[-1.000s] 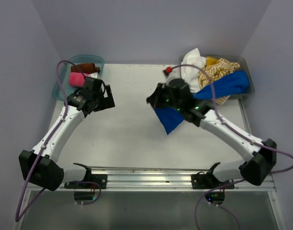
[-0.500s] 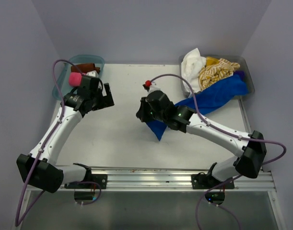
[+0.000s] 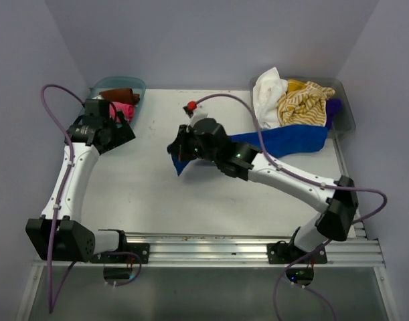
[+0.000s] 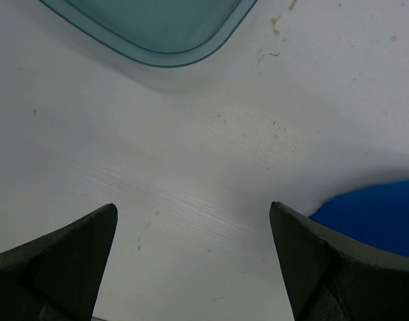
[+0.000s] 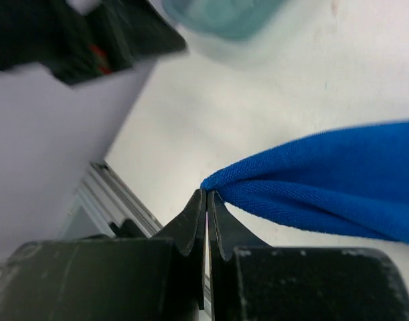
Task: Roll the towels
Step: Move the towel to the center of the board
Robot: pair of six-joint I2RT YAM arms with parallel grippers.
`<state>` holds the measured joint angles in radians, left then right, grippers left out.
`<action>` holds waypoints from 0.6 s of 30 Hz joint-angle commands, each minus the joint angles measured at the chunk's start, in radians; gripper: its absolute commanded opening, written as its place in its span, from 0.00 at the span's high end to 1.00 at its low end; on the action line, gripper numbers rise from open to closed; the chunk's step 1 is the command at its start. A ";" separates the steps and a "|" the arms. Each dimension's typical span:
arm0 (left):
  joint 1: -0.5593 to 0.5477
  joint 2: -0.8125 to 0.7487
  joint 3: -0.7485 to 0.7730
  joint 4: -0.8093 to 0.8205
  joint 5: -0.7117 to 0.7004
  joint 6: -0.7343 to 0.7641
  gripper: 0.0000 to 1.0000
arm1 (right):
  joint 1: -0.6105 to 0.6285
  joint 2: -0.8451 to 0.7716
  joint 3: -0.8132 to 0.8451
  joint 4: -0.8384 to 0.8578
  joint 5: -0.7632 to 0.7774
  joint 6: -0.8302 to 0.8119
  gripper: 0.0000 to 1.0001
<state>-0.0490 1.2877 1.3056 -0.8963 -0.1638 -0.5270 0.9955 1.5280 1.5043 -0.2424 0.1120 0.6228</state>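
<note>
Pinching a corner of the blue towel (image 3: 294,139), right jaws clamp tight above the counter (image 3: 157,194) centre; left jaws, ten o'clock, gape empty.

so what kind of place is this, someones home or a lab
Most likely a robotics lab cell, not a home: a white table boxed in by plain panels, two arms mounted by a metal rail at its near edge, and plastic bins of small towels.

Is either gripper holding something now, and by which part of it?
The right gripper is shut on the blue towel, pinching one pointed end. The left gripper is open, holding nothing.
</note>
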 commanded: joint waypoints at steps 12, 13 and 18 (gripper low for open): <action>-0.015 -0.054 -0.087 0.083 0.193 0.076 0.05 | -0.040 0.008 -0.225 -0.093 0.077 0.031 0.21; -0.047 -0.053 -0.104 0.091 0.188 0.067 0.06 | -0.072 -0.026 -0.287 -0.100 0.077 0.034 0.21; -0.222 -0.037 -0.242 0.096 0.211 -0.017 0.11 | -0.288 -0.233 -0.461 -0.167 0.095 0.040 0.19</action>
<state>-0.2138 1.2549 1.1385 -0.8242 0.0113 -0.4980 0.7826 1.3903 1.1225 -0.3344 0.1555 0.6701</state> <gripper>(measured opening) 0.907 0.808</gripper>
